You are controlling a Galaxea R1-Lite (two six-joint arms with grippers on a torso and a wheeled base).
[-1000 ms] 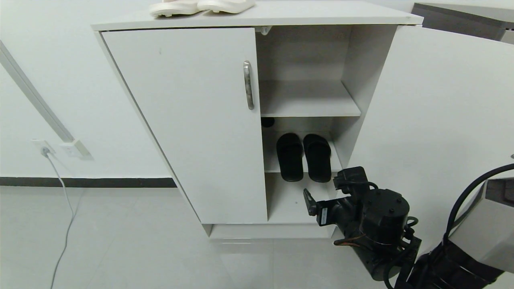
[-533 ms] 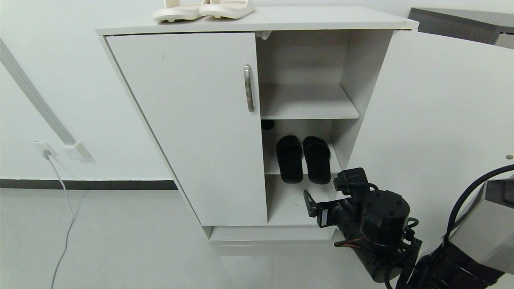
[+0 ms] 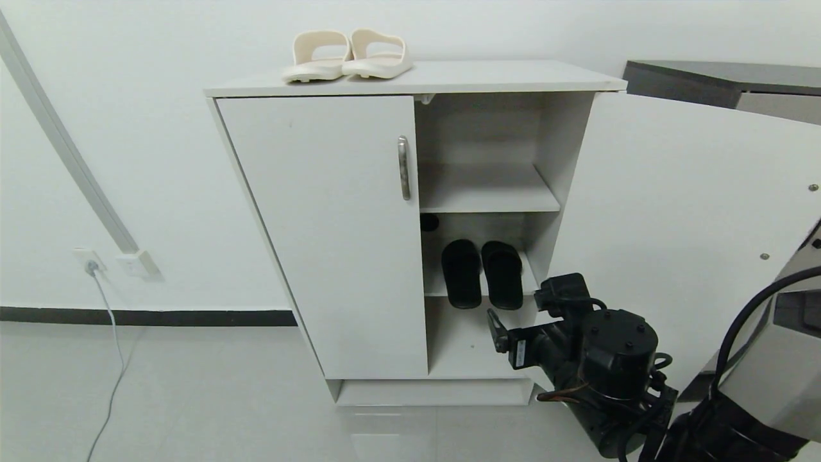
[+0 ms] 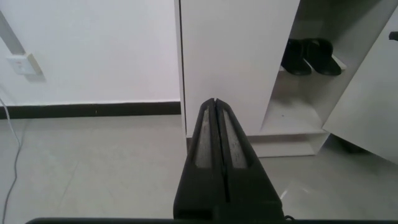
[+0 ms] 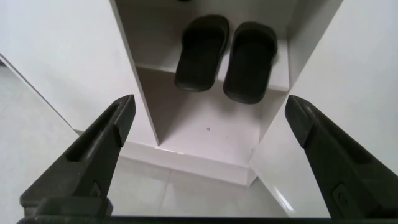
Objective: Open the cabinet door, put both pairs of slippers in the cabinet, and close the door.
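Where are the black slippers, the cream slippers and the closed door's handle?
black slippers [image 3: 461, 274], head view, on the left slipper's upper
cream slippers [image 3: 380, 59], head view, on the right slipper of the pair
door handle [image 3: 403, 168], head view, middle of the metal bar

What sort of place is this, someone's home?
Likely a plain indoor corner set up like a home entryway: a white shoe cabinet holds black slippers on a shelf, beige slippers sit on top, with a tiled floor and a wall socket.
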